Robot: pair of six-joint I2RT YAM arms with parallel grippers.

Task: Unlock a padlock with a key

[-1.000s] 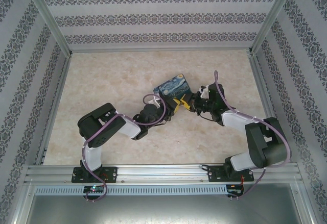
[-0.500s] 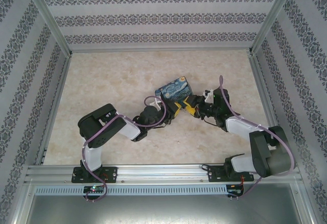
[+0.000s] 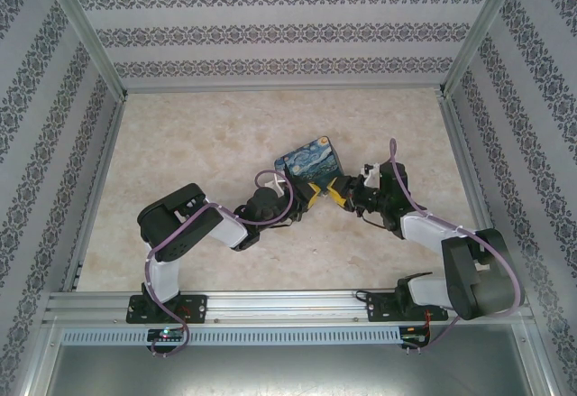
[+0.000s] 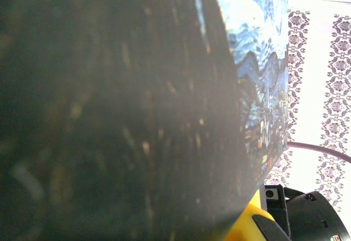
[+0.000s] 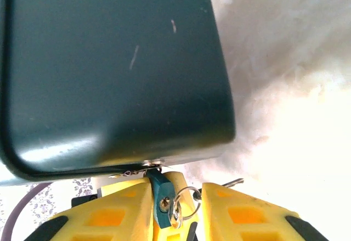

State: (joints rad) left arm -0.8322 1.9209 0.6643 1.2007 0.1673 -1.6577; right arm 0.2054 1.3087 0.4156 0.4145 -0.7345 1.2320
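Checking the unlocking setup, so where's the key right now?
In the right wrist view, the key sits low centre between the right gripper's yellow fingers, its tip at the padlock's lower edge.

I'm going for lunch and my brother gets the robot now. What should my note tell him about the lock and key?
Left claw: shut on the small teal padlock at the starry-night painted box's near edge, holding it tilted up off the beige table.
Right claw: part open, yellow fingers either side of the small silver key, not clamped.
Done: the key's tip sits at the keyhole, seemingly in.
Left: clamp the key and turn it until the lock opens.
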